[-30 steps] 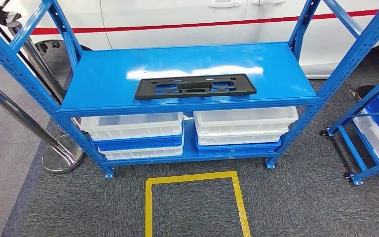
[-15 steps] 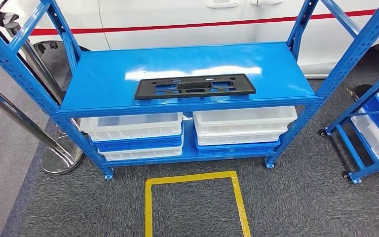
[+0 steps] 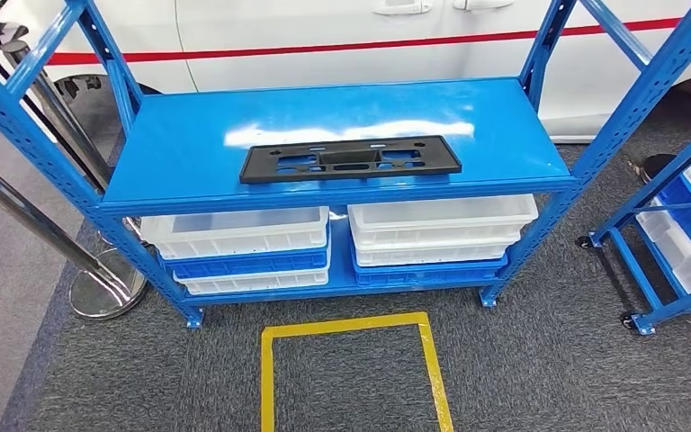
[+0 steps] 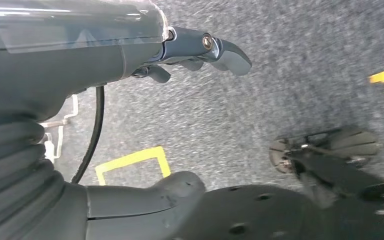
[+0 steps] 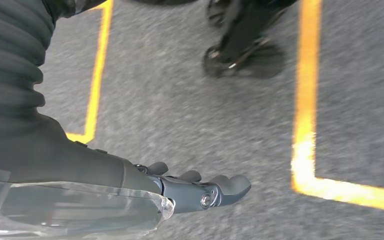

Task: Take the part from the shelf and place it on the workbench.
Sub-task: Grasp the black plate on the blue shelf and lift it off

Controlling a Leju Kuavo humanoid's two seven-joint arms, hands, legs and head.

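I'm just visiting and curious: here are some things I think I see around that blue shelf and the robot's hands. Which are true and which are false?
1. The black part lies flat on the blue shelf. True.
2. The left hand is holding the black part. False: it hangs over the grey carpet and holds nothing.
3. White and blue bins are stacked on the level below the part. True.
4. The right hand rests on the shelf. False: it hangs above the carpet near yellow floor tape.
5. A yellow tape outline marks the floor in front of the shelf. True.
6. A red car stands behind the shelf. False: the car is white with a red stripe.
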